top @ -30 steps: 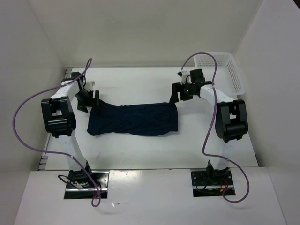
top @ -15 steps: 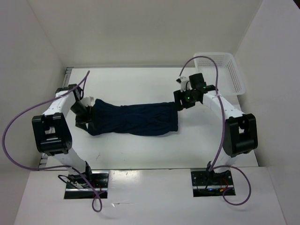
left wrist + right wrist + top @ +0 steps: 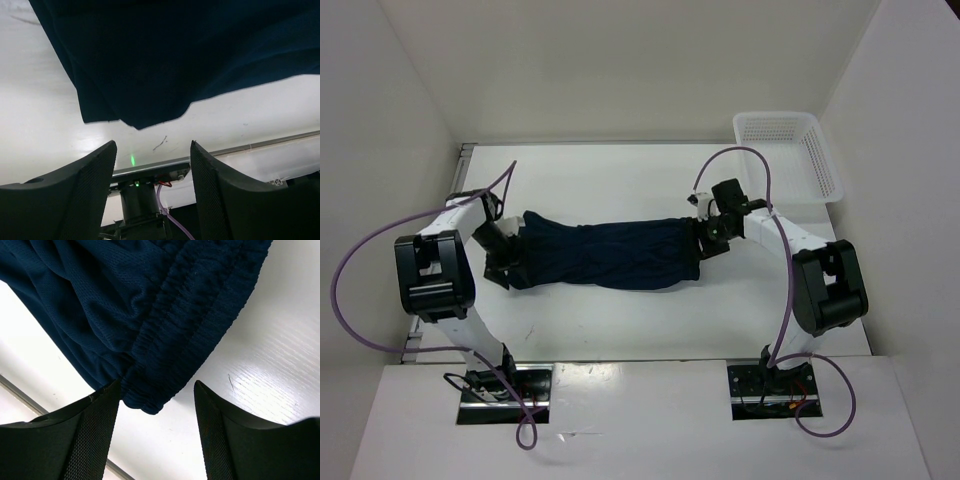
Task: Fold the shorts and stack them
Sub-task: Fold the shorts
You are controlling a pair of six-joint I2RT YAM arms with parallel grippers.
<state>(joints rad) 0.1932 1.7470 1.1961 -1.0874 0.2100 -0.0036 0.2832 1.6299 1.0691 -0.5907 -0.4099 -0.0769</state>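
Shorts (image 3: 605,258) meet both sets of jaws at their ends; the left gripper (image 3: 152,143) stands with jaws apart and empty, the cloth's edge just ahead of its fingers; the right gripper (image 3: 156,383) is likewise parted, with the elastic waistband's corner showing between its fingers, unclamped; the garment lies bunched lengthwise across the middle of the table (image 3: 620,180); a white basket (image 3: 770,116) sits well apart in the far right corner.

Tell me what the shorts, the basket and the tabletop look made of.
The shorts: soft navy knit, probably a synthetic sports mesh; fine pinhole texture, gathered elastic waistband, matte.
The basket: white moulded plastic, judging by the regular lattice of holes in its walls.
The tabletop: white painted or laminated board, slightly glossy; faint grain lines and soft reflections show, the core cannot be told.
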